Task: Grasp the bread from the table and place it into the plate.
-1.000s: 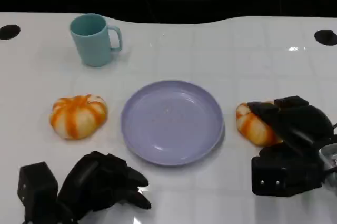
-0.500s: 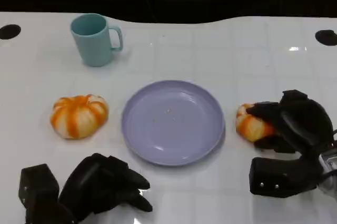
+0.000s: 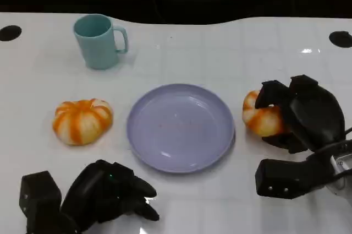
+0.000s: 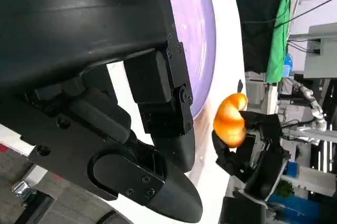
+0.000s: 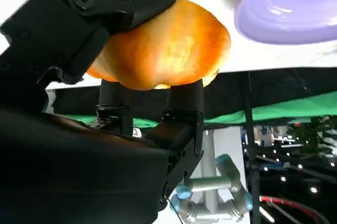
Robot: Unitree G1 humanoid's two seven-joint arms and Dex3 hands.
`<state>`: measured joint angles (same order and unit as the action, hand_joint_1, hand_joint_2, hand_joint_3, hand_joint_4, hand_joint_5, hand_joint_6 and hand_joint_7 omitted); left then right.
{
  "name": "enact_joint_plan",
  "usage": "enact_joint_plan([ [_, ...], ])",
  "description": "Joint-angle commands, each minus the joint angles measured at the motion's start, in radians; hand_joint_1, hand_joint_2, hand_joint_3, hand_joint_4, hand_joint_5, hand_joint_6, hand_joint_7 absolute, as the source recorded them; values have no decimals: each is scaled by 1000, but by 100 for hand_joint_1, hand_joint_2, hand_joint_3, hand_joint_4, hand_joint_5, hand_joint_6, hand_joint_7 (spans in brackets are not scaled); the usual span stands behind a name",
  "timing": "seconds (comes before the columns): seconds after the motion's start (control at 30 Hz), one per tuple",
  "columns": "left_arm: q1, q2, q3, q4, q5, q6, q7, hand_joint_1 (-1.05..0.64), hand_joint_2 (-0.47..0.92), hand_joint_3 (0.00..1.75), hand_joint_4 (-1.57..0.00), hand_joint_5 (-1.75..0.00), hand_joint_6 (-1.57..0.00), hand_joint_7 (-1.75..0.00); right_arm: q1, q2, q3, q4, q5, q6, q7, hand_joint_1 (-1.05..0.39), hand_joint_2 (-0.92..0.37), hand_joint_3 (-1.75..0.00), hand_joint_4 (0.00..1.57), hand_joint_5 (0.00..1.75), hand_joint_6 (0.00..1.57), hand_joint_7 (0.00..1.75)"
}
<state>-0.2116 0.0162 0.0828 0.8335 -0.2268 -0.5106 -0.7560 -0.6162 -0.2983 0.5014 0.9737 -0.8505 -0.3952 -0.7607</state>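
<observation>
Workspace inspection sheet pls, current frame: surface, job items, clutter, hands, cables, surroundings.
Surface: white glossy table, dark round marks at both far corners.
Job's things: one bread gripped by the right hand, right of the plate; the plate holds nothing. A second bread sits on the table left of the plate.
Clutter: teal mug upright, beyond the plate to the left.
Hands: right hand grips the bread, fingers wrapped over it; left hand near the table's front edge, fingers curled, holding nothing.
Cables: nothing seen on the table.
Surroundings: black backdrop behind the table; green cloth and lab equipment in the wrist views.
</observation>
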Motion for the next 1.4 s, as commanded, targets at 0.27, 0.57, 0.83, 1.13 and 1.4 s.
enact_joint_plan([
  [0.27, 9, 10, 1, -2, -6, 4, -2, -105, 77, 0, -157, -21, -156, 0, -15, -24, -23, -57, 28, -45, -29, -18, -32, -128, 97, 175, 71, 175],
  [0.57, -1, 12, 4, 14, -3, 2, 4, -105, 77, 0, -157, -21, -156, 0, -47, 32, 17, -178, 50, -159, 134, -19, -28, -141, 99, 175, 73, 175],
  [0.83, -6, 14, 3, 27, 1, -14, 1, -105, 78, 1, -157, -20, -155, 0, -64, 66, 22, -188, 49, -152, 206, -22, -28, -140, 98, 175, 73, 175],
  [1.13, 3, 15, 0, 13, 2, -15, -3, -105, 79, 1, -156, -19, -154, 0, -103, 145, 57, -111, 45, -175, 245, -14, -34, -116, 95, 175, 73, 175],
  [1.4, 5, 15, -3, 13, 8, -20, 4, -105, 79, 0, -157, -19, -155, 0, -126, 197, 33, 6, 117, -218, 302, -14, -44, -122, 93, 175, 82, 144],
])
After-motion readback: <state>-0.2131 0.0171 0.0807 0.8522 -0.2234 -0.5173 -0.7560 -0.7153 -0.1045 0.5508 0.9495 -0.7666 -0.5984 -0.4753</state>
